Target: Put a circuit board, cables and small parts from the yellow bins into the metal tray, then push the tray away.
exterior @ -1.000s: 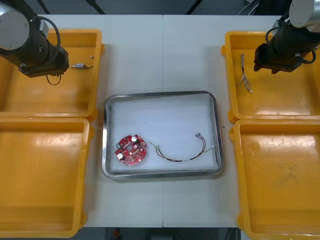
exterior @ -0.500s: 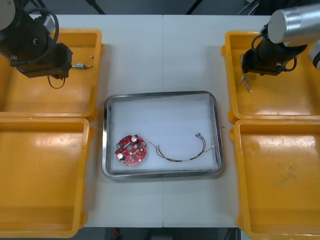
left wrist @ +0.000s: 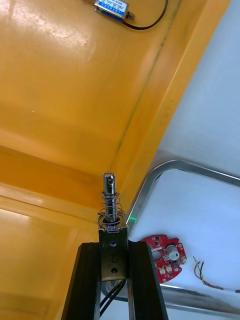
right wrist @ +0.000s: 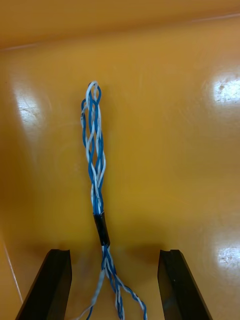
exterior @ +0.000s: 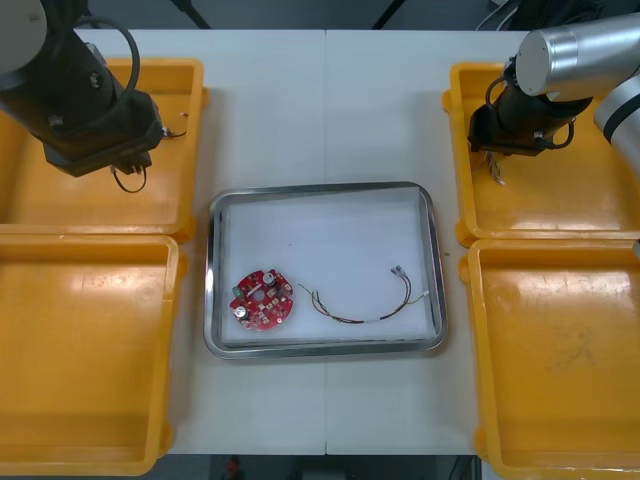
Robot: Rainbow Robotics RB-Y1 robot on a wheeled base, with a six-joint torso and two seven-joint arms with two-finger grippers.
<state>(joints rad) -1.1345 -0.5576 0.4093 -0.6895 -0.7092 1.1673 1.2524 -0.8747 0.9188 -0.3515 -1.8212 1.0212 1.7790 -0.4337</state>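
Left gripper (left wrist: 114,250) is clamped on a small metal part (left wrist: 111,210), spring end poking past the fingertips. It hangs over the far-left yellow bin (exterior: 60,200), by the rim nearest the metal tray (exterior: 320,187), which sits mid-worktop (exterior: 320,100). Right gripper (right wrist: 111,256) is low in the far-right bin (exterior: 560,200), fingers apart, with a twisted blue and white cable (right wrist: 95,165) lying on the bin floor between them.

Trouble spots: the part's black lead (left wrist: 106,299) trails below and could catch the bin rim on the way across, tugging the part loose. Over on the right, the cable is thin and flat on the floor, so the fingers could close above it or nip one strand only.

The count: four yellow bins, one tray, one round red circuit board (exterior: 263,300) and one thin cable (exterior: 355,318) inside it. Add one blue and white cable and two small metal parts, the second (left wrist: 112,6) lying in the far-left bin.
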